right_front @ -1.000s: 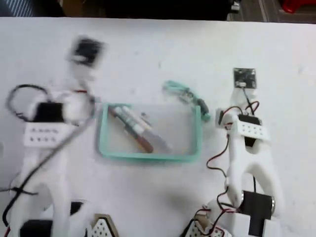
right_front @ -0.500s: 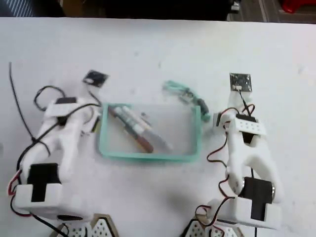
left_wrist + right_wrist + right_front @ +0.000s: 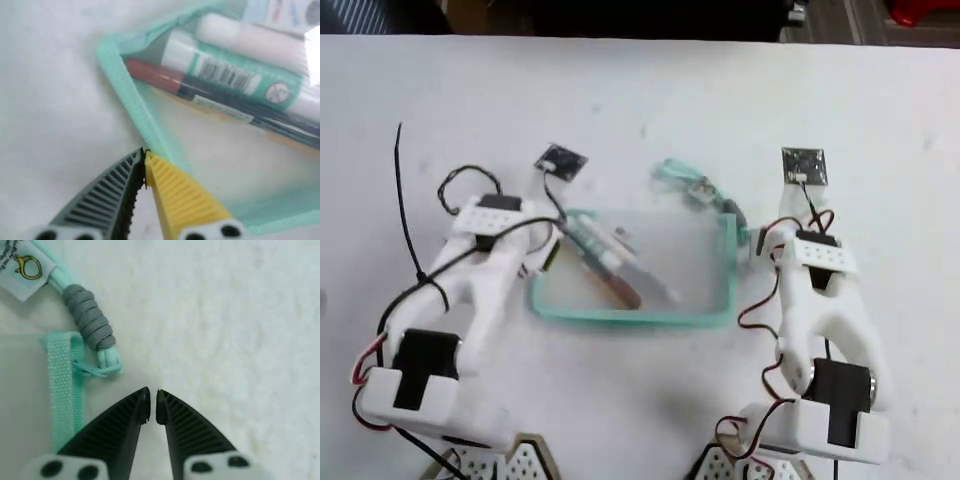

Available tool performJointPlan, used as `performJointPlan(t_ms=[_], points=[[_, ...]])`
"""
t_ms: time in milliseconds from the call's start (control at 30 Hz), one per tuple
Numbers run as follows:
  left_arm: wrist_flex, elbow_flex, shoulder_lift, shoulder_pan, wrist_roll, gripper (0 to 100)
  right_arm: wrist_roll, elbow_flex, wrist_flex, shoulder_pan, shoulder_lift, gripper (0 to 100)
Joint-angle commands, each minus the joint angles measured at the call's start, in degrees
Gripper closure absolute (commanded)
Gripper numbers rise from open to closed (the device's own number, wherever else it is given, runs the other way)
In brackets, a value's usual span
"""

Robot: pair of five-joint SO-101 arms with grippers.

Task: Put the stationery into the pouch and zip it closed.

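While the clear, teal-edged pouch [image 3: 632, 318] is lying flat in the middle of the table [image 3: 620, 90], the left gripper [image 3: 145, 156] is sitting at its 9 o'clock end, jaws pressed together on nothing, tips touching the teal edging. The right gripper [image 3: 152, 405] is resting at the pouch's 3 o'clock corner, jaws a sliver apart and gripping nothing, just beside the grey-wrapped cord [image 3: 89, 320]. The high view is giving the stationery [image 3: 615, 268] as a slanted bundle inside, near 9 o'clock; the left wrist view is resolving it into a glue stick [image 3: 225, 75] and a reddish pen [image 3: 152, 76].
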Motion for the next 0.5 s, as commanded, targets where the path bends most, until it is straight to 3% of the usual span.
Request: performJointPlan(t_ms=[0,200,333,467], points=[[3.78,-7.74,-0.75,-7.34,0.53,98,0.09,-2.2,-0.84,-0.57,-0.31,98.1],[13.54,-25.93,-0.75,-16.84,0.97,98,0.09,-9.32,3.12,1.19,-0.92,98.1],[26.99,-46.07,-0.75,-18.15,0.97,98,1.76,-27.6,24.57,1.27,-0.92,98.1],[48.18,-68.84,-0.75,-17.36,1.14,98,7.65,-47.56,45.76,-0.04,-0.92,98.1]])
